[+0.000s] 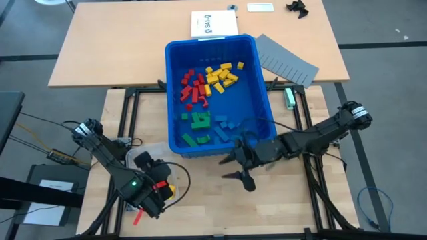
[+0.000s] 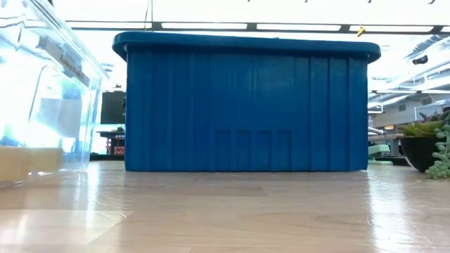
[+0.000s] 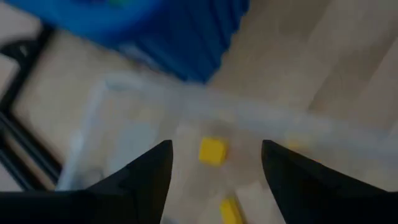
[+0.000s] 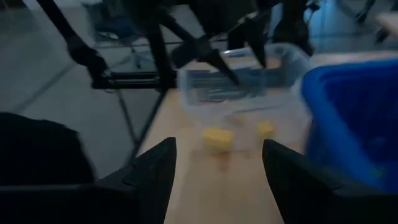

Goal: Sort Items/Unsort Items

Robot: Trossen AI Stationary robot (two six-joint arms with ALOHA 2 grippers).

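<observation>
the light wooden table (image 1: pixel 100 60) carries a large blue bin (image 1: pixel 263 113) at its middle, whose ribbed near wall fills most of the low view. beyond the bin's far right corner lies a grey slotted sheet (image 1: pixel 288 61), and a white printed sheet (image 1: pixel 213 24) sits just past the far rim. near the bin's near left corner stands a clear plastic container (image 1: pixel 137 159), seen at the left edge of the low view too. the left gripper (image 3: pixel 214 163) hangs above that container with its jaws spread wide and nothing between them; a yellow block (image 3: pixel 212 151) shows in the gap below, lying in the container with another yellow piece (image 3: pixel 231 210) close by. the right gripper (image 1: pixel 243 168) sits just outside the bin's near wall, toward its right side, pointing left toward the container, its jaws wide and empty. inside the bin the items are grouped by colour: red blocks (image 1: pixel 193 88) at the far left, yellow blocks (image 1: pixel 221 75) to the right of them, green blocks (image 1: pixel 199 122) at the near left, and blue blocks (image 1: pixel 223 130) just to their right, hard to pick out against the blue floor.
</observation>
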